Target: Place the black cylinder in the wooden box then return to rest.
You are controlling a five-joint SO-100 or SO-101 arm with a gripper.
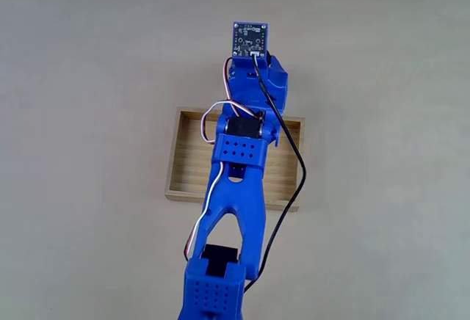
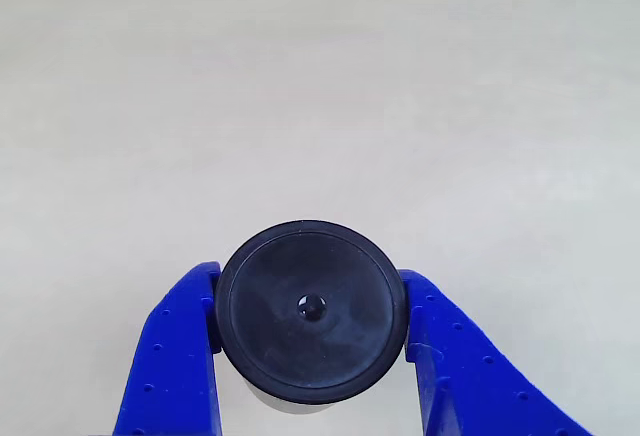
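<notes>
From above, in the fixed view, the blue arm reaches up across the pale table and passes over the wooden box, a shallow light-wood tray whose left half and right wall show on either side of it. Its wrist, with a small circuit board on top, sits beyond the box's far wall, over bare table, and a black cable and thin white and red wires trail along the arm. Close in, the other view looks straight down on the black cylinder, its round top with a small dimple at the centre. The gripper has its two blue fingers closed against the cylinder's left and right sides, with bare table beyond it.
</notes>
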